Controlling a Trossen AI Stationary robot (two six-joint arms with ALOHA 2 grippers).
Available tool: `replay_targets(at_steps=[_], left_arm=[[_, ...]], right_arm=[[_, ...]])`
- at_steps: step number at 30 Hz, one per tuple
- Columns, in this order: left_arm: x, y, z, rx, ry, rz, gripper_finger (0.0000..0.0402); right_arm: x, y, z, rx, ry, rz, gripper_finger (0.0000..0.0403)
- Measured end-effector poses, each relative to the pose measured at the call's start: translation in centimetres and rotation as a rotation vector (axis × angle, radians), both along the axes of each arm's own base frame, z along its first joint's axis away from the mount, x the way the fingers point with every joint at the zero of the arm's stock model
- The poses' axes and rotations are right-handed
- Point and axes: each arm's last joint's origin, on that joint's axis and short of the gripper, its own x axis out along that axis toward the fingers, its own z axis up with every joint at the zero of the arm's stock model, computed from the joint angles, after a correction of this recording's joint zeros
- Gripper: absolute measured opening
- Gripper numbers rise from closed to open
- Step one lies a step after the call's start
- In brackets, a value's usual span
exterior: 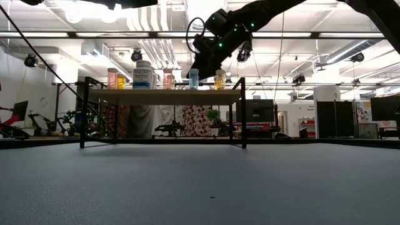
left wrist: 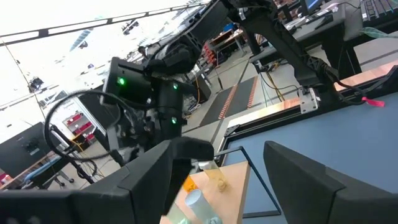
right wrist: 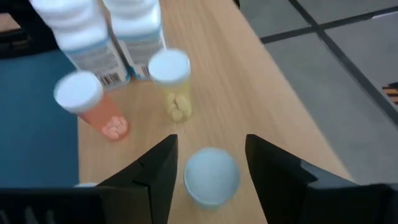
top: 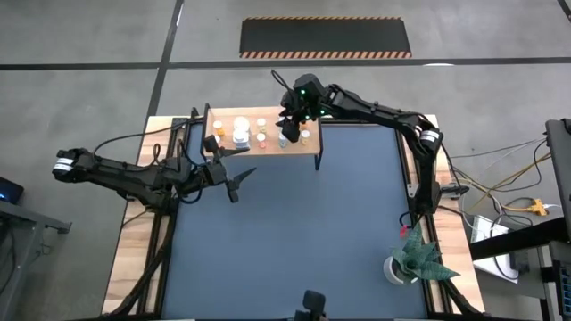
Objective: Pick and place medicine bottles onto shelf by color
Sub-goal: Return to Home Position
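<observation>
My right gripper hangs spread above the pale blue bottle, a finger on either side and apart from it. Beyond stand a yellow bottle, an orange bottle and two white bottles, all on the shelf. Sorting looks finished; only my retreat remains. The high view shows that no bottle is on the mat, and that my left gripper waits open near the shelf.

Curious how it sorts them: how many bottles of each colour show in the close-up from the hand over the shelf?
White bottles: 2
Orange bottle: 1
Yellow bottle: 1
Pale blue bottle, framed by the open right hand: 1
Total: 5 bottles clearly seen
</observation>
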Motion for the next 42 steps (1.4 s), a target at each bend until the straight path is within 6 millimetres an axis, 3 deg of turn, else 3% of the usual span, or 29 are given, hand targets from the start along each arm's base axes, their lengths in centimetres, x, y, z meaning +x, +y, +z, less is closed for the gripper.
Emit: replay_targets(at_steps=[10,17,19,24,31,37,42], left_arm=[[0.0,0.0,0.0,0.000,0.000,0.000,0.0235],[0.0,-0.1,-0.2,-0.002,0.004,-0.005,0.0235],[0.0,-0.3,-0.4,0.000,0.020,-0.041,0.0235],[-0.1,-2.5,-1.3,0.020,0.109,-0.285,0.0235],[-1.0,-5.6,-2.8,-0.111,0.179,-0.446,0.0235],[-2.2,-6.8,-3.8,-0.188,0.216,-0.437,0.0235],[-3.7,-6.0,-3.2,-0.238,0.240,-0.415,0.0218]], right_arm=[[-0.9,0.5,4.2,-0.023,0.044,0.034,0.0161],[-1.8,1.8,5.0,-0.024,0.140,0.094,0.0052],[-2.0,3.3,5.5,-0.041,0.156,0.145,0.0021],[-3.2,10.2,6.6,-0.088,0.109,0.301,0.0011],[-8.0,20.3,4.9,-0.204,-0.023,0.424,0.0009],[-13.0,24.6,1.6,-0.229,-0.133,0.526,0.0009],[-15.9,25.2,-1.7,-0.250,-0.262,0.552,0.0009]])
